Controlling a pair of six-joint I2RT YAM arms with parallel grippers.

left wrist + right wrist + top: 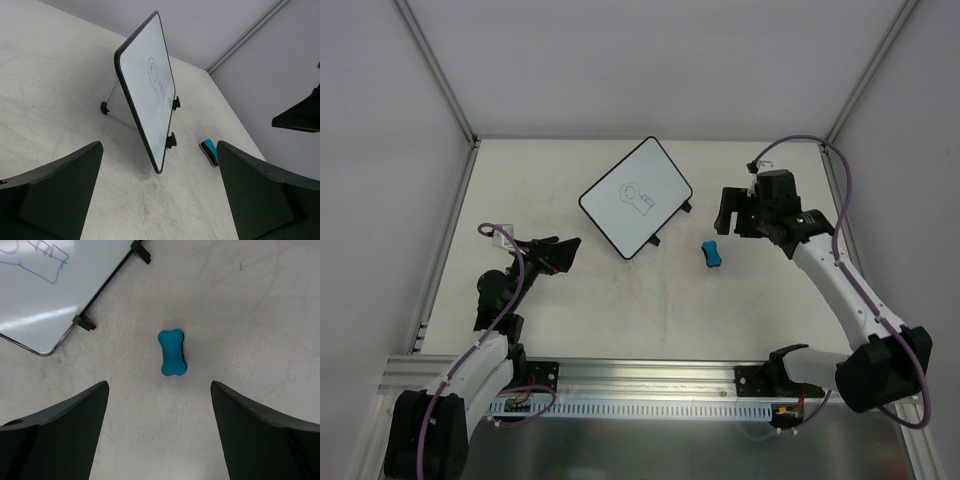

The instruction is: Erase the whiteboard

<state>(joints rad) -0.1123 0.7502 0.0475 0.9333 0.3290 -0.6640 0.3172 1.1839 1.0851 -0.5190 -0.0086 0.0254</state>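
The left end effector (566,251) and right end effector (159,386) are seen wide and empty, the latter near the eraser (172,352) beside the whiteboard (635,195).

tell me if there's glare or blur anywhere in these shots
Right wrist: a pale glare streak crosses the flat white black-rimmed whiteboard; the small blue bone-shaped eraser is sharp. Left wrist: no glare on the board, doodle readable. Top external: even, soft light, only faint shadows.

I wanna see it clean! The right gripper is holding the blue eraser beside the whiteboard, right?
No. The right gripper is open above the blue eraser, not holding it; it lies on the table beside the whiteboard. The right wrist view shows this.
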